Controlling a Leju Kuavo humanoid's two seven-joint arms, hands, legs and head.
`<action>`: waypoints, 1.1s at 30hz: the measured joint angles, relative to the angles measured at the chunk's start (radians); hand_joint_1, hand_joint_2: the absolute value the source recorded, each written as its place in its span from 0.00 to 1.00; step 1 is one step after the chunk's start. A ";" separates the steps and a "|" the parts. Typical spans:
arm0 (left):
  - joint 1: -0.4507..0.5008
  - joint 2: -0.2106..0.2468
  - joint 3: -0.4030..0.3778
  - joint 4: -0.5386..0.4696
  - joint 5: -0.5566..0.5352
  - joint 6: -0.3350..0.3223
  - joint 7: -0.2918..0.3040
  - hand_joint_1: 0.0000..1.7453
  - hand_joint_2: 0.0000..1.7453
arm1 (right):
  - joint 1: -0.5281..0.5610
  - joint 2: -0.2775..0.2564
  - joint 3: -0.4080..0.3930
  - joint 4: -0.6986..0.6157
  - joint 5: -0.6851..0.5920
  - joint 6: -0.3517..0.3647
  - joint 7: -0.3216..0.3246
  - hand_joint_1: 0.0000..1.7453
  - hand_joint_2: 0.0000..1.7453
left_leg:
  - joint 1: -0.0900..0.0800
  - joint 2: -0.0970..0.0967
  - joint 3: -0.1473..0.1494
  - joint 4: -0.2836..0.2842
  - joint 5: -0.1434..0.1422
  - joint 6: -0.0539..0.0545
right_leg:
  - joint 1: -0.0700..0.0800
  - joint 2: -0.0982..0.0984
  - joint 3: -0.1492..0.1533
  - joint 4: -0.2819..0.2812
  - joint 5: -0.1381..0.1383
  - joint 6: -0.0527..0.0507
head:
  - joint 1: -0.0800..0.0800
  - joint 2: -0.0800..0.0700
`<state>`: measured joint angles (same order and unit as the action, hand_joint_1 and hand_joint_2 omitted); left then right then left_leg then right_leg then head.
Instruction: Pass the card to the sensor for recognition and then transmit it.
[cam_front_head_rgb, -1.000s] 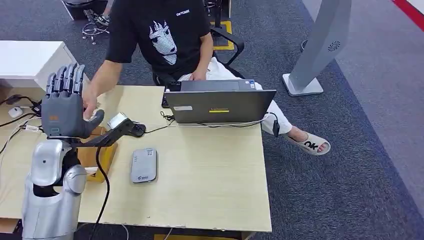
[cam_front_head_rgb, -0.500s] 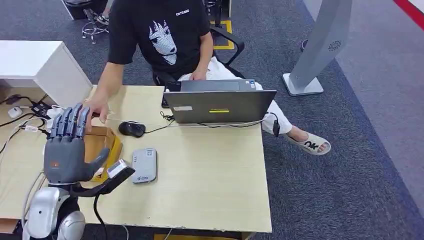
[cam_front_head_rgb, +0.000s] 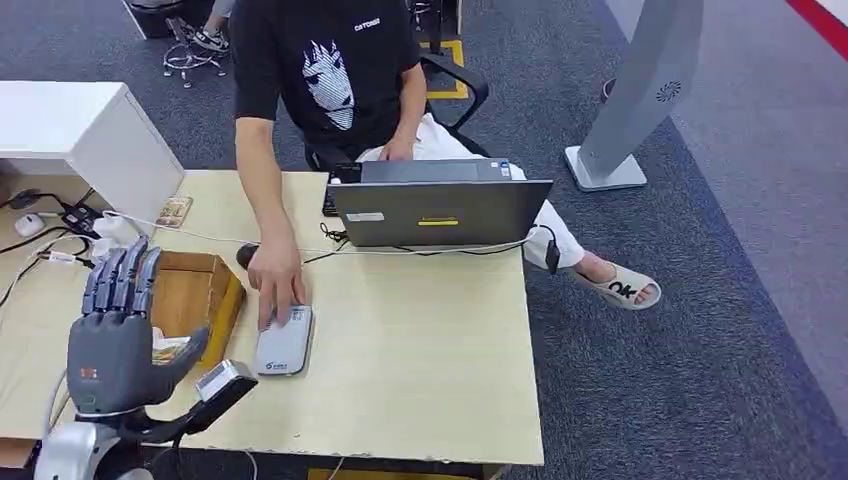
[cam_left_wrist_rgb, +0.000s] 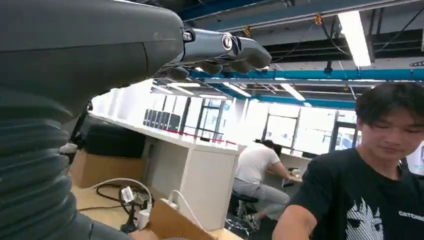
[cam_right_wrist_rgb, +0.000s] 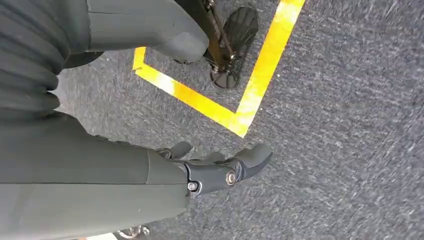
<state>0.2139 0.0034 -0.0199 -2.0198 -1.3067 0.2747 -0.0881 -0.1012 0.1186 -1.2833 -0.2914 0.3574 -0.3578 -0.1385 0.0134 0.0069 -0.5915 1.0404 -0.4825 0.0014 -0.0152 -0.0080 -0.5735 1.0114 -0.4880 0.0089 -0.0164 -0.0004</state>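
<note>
My left hand (cam_front_head_rgb: 113, 335) is raised over the table's near left corner, fingers straight and apart, holding nothing; the left wrist view shows its fingers (cam_left_wrist_rgb: 225, 47) spread in the air. A small card (cam_front_head_rgb: 173, 211) lies flat at the table's far left, near the white cabinet. The grey card sensor (cam_front_head_rgb: 285, 343) lies flat to the right of my hand, and a person's hand (cam_front_head_rgb: 275, 284) rests on its far end. My right hand (cam_right_wrist_rgb: 150, 172) hangs over the carpet with loosely extended fingers and nothing in it.
A wooden box (cam_front_head_rgb: 196, 290) stands just beyond my left hand, with pale items inside. A laptop (cam_front_head_rgb: 440, 208), a mouse (cam_front_head_rgb: 247, 254) and cables occupy the far side. The person (cam_front_head_rgb: 330, 70) sits opposite. A white cabinet (cam_front_head_rgb: 75, 130) stands at the far left.
My left hand has come down and back toward me, from near the person's hand to the table's near corner. The person's hand moved from the far left to the sensor.
</note>
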 joint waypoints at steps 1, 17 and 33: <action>0.018 -0.003 0.009 -0.012 0.019 -0.004 -0.011 0.00 1.00 | 0.000 0.002 0.000 0.000 0.000 0.000 -0.002 0.00 1.00 | 0.000 0.000 0.000 0.000 0.000 0.000 | 0.000 0.000 0.000 0.000 0.000 0.000 | 0.000 0.000; 0.151 -0.012 0.103 -0.087 0.015 -0.085 -0.037 0.00 1.00 | -0.002 0.013 -0.013 0.002 -0.009 -0.017 -0.005 0.00 1.00 | 0.000 0.000 0.000 0.000 0.000 0.000 | 0.000 -0.001 0.001 0.000 -0.001 0.000 | 0.000 0.000; 0.306 0.092 0.219 -0.113 0.009 -0.427 -0.018 0.00 1.00 | -0.001 0.013 -0.023 0.011 -0.015 -0.034 0.029 0.00 1.00 | 0.001 0.000 0.001 -0.001 -0.002 -0.002 | 0.000 0.000 0.001 0.000 -0.002 -0.001 | 0.000 0.000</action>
<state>0.5198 0.0954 0.1995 -2.1332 -1.2974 -0.1526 -0.1057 -0.1022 0.1316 -1.3058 -0.2804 0.3422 -0.3922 -0.1099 0.0140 0.0066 -0.5903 1.0397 -0.4842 -0.0002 -0.0147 -0.0084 -0.5729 1.0115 -0.4901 0.0078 -0.0168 -0.0004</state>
